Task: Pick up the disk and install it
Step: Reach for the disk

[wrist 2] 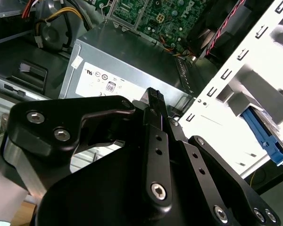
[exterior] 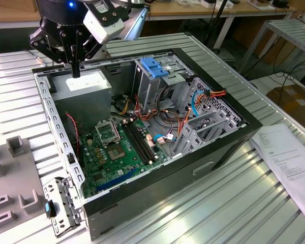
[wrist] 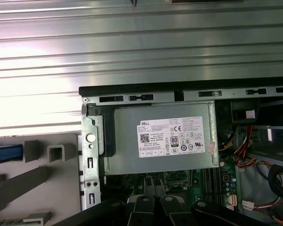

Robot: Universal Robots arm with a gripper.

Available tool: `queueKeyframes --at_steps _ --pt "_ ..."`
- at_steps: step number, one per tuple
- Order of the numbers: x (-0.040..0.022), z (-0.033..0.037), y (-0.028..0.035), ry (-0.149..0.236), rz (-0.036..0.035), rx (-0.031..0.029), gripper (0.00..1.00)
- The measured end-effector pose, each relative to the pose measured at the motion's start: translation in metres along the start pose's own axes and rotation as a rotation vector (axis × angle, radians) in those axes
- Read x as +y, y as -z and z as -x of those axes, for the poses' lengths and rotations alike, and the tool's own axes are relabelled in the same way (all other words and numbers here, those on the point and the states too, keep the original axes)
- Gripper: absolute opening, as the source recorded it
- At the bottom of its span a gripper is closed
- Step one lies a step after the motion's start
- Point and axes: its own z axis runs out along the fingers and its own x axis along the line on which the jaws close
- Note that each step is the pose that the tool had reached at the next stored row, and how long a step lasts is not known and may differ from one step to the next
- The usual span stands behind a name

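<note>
Exterior view: the arm is cut off above the wrist, and the grey fixture beside the open PC case runs off the frame, so I can't tell what sits on its far part. The gripper hangs w/ fingers pointing straight down, pressed together w/ nothing btwn them. The tips are just above the PSU at the case corner. The drive cage w/ its blue bracket stands well off to one side of the fingers. Second wrist view: the gripper's black linkage blocks much of my sight, and one ribbed fingertip hides its partner. Past it lies the PSU, w/ the mobo beyond. The disk is well off to one side of the fingers, outside the case, sitting in the pale fixture. I see its bright blue rail and end tab, but the grey body is washed out and hard to make out. First wrist view: the linkage is in shot w/ the tips showing, and the PSU label is directly below the fingers. The disk is a blue strip in the grey fixture, cut by the frame edge, apart from the fingers and untouched.
</note>
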Motion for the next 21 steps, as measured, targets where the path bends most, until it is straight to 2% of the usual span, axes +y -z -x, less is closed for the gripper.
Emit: queueKeyframes --at_steps 7,10,13,15,17,19,21 --pt "-0.0002 -0.0022 0.0000 0.000 0.0001 0.0000 0.11" --pt "-0.0005 -0.0069 0.0002 0.000 0.0001 0.0000 0.11" --pt "0.0002 -0.0226 0.0005 0.000 0.0001 -0.0001 0.11" --pt "0.0003 -0.0274 0.0006 0.000 0.0001 -0.0001 0.11" --pt "0.0003 -0.0378 0.0009 0.000 0.0001 -0.0001 0.11" --pt "0.0003 -0.0449 0.0011 0.000 0.0000 0.0000 0.11" --pt "0.0007 -0.0575 0.0013 -0.001 0.0001 -0.0001 0.11"
